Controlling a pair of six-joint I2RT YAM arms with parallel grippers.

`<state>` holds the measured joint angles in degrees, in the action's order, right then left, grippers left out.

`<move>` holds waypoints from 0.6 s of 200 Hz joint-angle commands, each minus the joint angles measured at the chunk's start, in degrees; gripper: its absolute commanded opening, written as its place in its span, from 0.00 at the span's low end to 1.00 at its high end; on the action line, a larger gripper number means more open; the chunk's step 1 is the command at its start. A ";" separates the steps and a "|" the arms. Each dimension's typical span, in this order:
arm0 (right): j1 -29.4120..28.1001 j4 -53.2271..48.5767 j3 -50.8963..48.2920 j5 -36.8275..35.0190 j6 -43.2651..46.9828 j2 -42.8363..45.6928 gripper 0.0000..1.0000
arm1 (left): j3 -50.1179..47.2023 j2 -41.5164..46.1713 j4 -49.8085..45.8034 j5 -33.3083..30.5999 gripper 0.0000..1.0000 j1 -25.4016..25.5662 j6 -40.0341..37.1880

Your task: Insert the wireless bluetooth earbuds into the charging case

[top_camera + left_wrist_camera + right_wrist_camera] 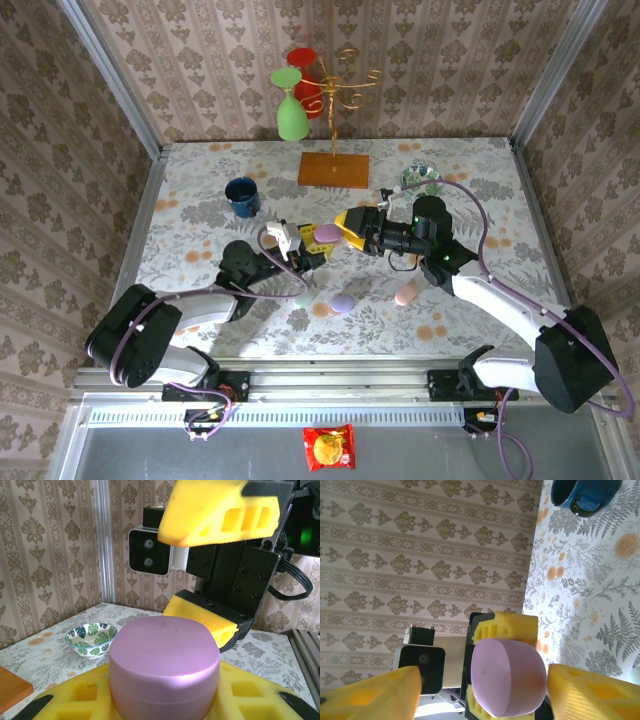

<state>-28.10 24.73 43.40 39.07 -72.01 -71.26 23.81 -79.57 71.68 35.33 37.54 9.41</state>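
The left gripper (318, 242) is clamped on the lilac charging case (165, 665) over the middle of the tabletop (190, 255). The right gripper (350, 228) is spread wide around the case, possibly not touching it. Three loose egg-shaped cases (342, 303) lie toward the near edge. A blue cup (242, 196) sits far-left. The left wrist view adds a leaf-print bowl (91, 639). Papered walls (60, 150) enclose three sides.

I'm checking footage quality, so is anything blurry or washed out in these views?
Top external: evenly lit, sharp. Left wrist: lilac rounded plastic case crisp, soft sheen on top. Right wrist: floral tablecloth washed out; right tool, its yellow foam fingers softly blurred.
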 commanded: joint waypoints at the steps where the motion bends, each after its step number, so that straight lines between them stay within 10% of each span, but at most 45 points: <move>1: -0.18 4.32 -0.32 2.33 -2.03 -0.96 0.61 | 1.85 0.85 2.15 -0.74 0.27 0.59 -0.97; 73: -0.67 6.34 -0.59 2.52 -2.70 -3.03 0.51 | 2.98 -0.28 2.15 -0.91 0.27 1.06 -1.71; 120: -0.47 7.00 -1.28 1.45 -3.14 -2.94 0.26 | 2.95 -1.04 2.15 -0.88 0.27 1.05 -2.05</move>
<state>-28.23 29.80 42.72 39.59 -75.07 -74.11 25.26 -79.79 72.71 34.22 38.26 8.78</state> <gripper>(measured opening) 0.298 0.364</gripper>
